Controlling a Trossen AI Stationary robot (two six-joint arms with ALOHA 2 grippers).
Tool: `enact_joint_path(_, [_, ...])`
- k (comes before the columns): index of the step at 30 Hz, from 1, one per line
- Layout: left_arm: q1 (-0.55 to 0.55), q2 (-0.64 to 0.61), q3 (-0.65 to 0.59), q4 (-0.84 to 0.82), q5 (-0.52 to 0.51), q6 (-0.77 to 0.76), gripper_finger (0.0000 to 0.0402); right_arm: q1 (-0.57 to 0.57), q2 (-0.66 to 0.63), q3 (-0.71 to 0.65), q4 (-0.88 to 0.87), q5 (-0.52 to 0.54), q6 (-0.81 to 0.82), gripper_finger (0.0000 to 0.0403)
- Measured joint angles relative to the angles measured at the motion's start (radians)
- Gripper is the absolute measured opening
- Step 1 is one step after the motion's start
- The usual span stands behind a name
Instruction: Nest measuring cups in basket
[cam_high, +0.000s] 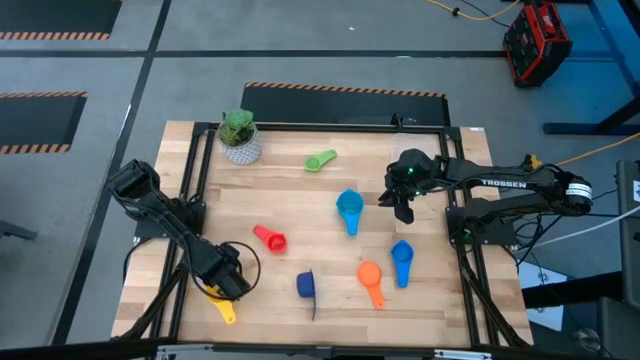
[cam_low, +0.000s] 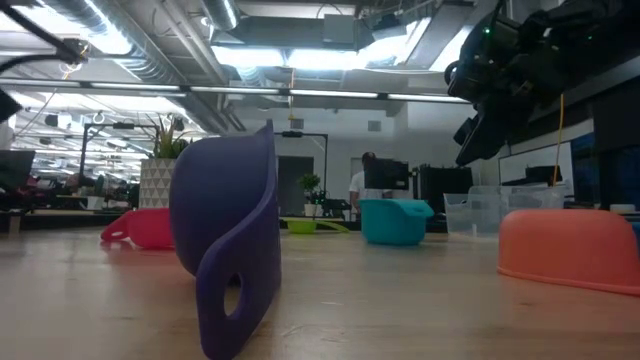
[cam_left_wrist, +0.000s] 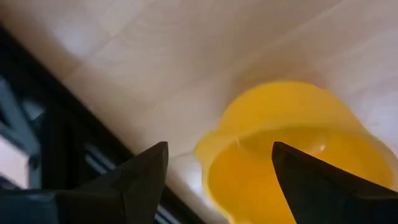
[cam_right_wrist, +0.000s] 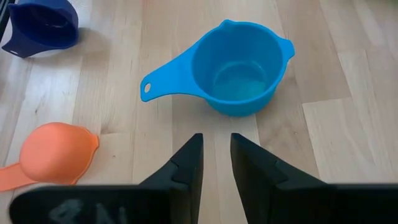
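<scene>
Seven measuring cups lie scattered on the table (cam_high: 200, 170), none nested yet; I judge this the first pick. The basket (cam_low: 480, 212) shows best in the low view, as a clear tub far back beside the teal cup.

Left gripper (cam_left_wrist: 217, 180): low at the near left edge, fingers spread wide, the yellow cup (cam_left_wrist: 292, 149) right at its tips. One finger sits over the cup's mouth, the other outside the rim. Not gripped yet.

Right gripper (cam_right_wrist: 214, 158): raised above the boards, fingers drawn nearly together with a slim gap, holding nothing. The light blue cup (cam_right_wrist: 239, 68) sits upright just ahead of its tips, handle pointing sideways. The orange cup (cam_right_wrist: 53, 152) lies mouth-down off to one side; the dark blue cup (cam_right_wrist: 43, 25) lies farther beyond that.

Next move, by my reading: left closes on the yellow wall and lifts. Right must open before descending on the light blue rim.
</scene>
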Motion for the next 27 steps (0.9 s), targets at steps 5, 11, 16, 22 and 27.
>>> enact_joint_path(5, [0.0,0.0,-0.052,0.057,0.001,0.002,0.0277,0.0,0.0,0.0,0.0,0.0,0.002,0.0086])
enact_joint_path(11, [0.0,0.0,-0.057,0.075,0.001,0.002,0.0234,0.0,0.0,0.0,0.004,0.0,0.002,0.0086])
enact_joint_path(16, [0.0,0.0,-0.057,0.075,-0.007,0.002,0.0192,0.0,0.0,0.0,0.013,0.0,0.002,0.0086])
enact_joint_path(22, [0.001,0.0,-0.057,0.075,-0.026,0.001,0.0159,0.0,0.0,0.0,0.013,0.0,0.002,0.0086])
enact_joint_path(27, [0.001,0.0,-0.057,0.075,-0.027,0.001,0.0137,0.0,0.0,0.0,0.012,0.001,0.002,0.0086])
